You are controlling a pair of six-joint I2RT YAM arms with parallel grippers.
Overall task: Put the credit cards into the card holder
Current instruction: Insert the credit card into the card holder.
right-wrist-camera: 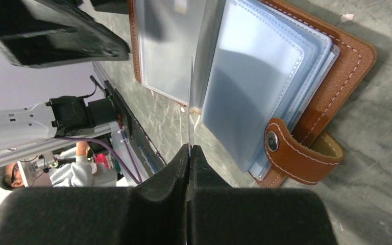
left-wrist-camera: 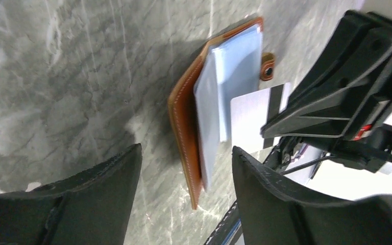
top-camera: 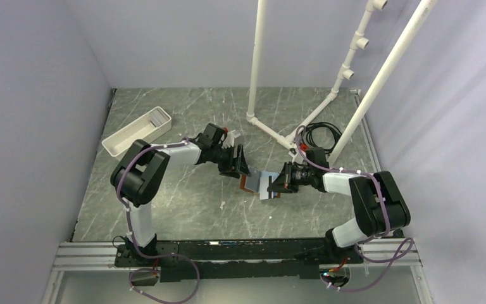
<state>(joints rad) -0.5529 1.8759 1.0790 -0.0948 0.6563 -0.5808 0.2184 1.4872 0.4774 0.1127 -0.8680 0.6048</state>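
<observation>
The brown leather card holder [top-camera: 251, 183] lies open on the marble table, its pale blue plastic sleeves [right-wrist-camera: 255, 87] fanned up and its strap tab [right-wrist-camera: 296, 153] to one side. My right gripper [right-wrist-camera: 190, 149] is shut on a thin grey card [right-wrist-camera: 190, 102], seen edge-on, with its far edge at the sleeves. In the left wrist view that card [left-wrist-camera: 252, 120] shows a black stripe and sits beside the holder [left-wrist-camera: 184, 122]. My left gripper [left-wrist-camera: 185, 150] is open and empty, hovering over the holder's left edge. From above, the left gripper [top-camera: 239, 166] and right gripper [top-camera: 277, 183] flank the holder.
A long white plastic tray [top-camera: 138, 131] lies at the back left. A white pipe frame [top-camera: 272, 130] and a coiled black cable [top-camera: 321, 133] stand behind the right arm. Walls close in on the left, right and back.
</observation>
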